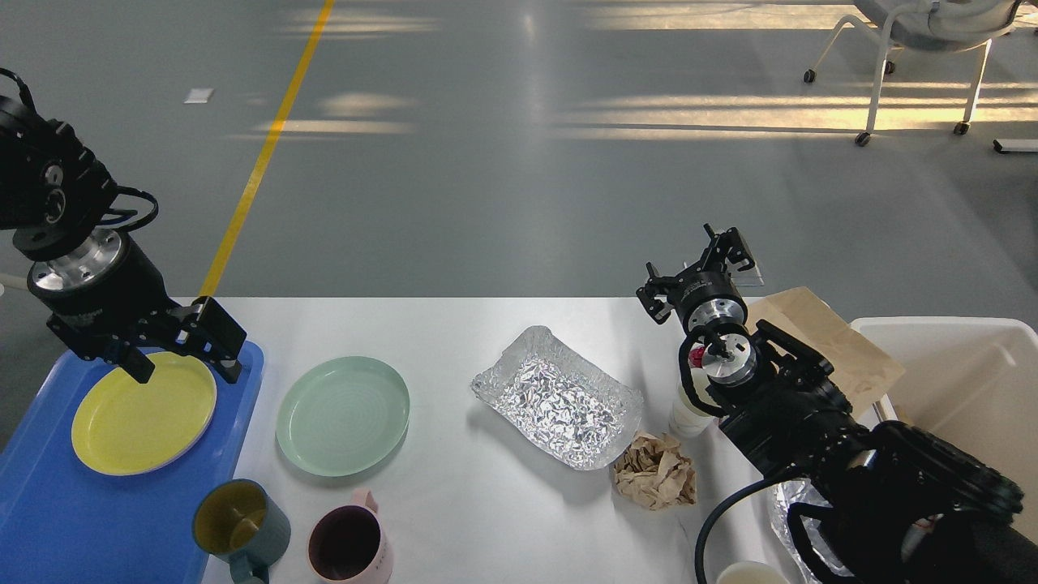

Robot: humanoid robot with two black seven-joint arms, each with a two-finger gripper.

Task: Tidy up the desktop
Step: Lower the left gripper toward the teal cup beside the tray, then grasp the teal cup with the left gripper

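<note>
The white desktop [454,332] carries dishes and litter. My left gripper [185,369] hangs open and empty high over the far edge of a yellow plate [138,418] that lies in a blue tray [49,503]. A green plate [342,415] lies beside the tray. A teal mug [239,529] and a pink mug [350,547] stand at the front. A crumpled foil tray [558,397] sits mid-table, with a brown paper ball [655,470] next to it. My right gripper [697,268] is raised over the table's far edge, open and holding nothing.
A white bottle stands half hidden behind my right arm. A brown paper bag [819,337] lies against an off-white bin [957,381] at the right. More foil [788,519] and a cup [750,574] show at the bottom right. A chair [924,49] stands far back.
</note>
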